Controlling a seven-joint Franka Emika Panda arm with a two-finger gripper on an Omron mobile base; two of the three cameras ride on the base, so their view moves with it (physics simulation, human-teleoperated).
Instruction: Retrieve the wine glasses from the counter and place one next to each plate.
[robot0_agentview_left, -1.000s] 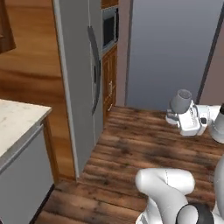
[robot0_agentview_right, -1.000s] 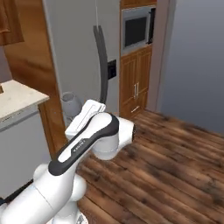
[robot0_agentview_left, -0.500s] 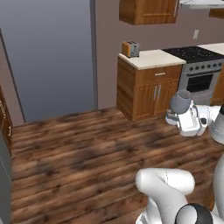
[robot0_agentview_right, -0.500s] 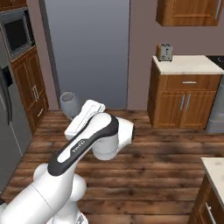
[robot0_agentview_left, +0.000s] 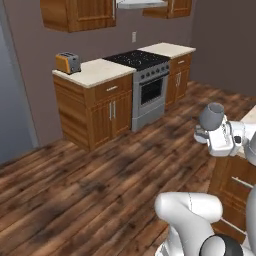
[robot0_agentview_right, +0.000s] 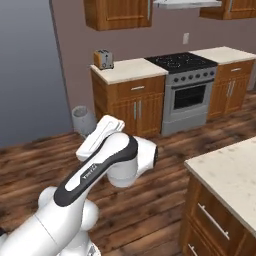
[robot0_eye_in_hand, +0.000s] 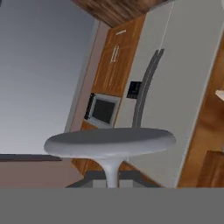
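A black-topped stove (robot0_agentview_left: 150, 82) stands between wood cabinets, a toaster (robot0_agentview_left: 68, 62) on the beige tabletop (robot0_agentview_left: 95, 71) left of it. The tool (robot0_agentview_left: 202, 134) is pinched on a wine glass (robot0_agentview_left: 212, 115), carried high above the wood floor (robot0_agentview_left: 90, 185).

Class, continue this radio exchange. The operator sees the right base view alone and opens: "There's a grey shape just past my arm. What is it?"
Observer: A wine glass, held in the hand. The hand view shows its thin stem meeting a round grey disc.
Operator: What is the hand pointing toward?
Observer: A tall grey fridge, with a built-in microwave in the wood cabinets beside it.
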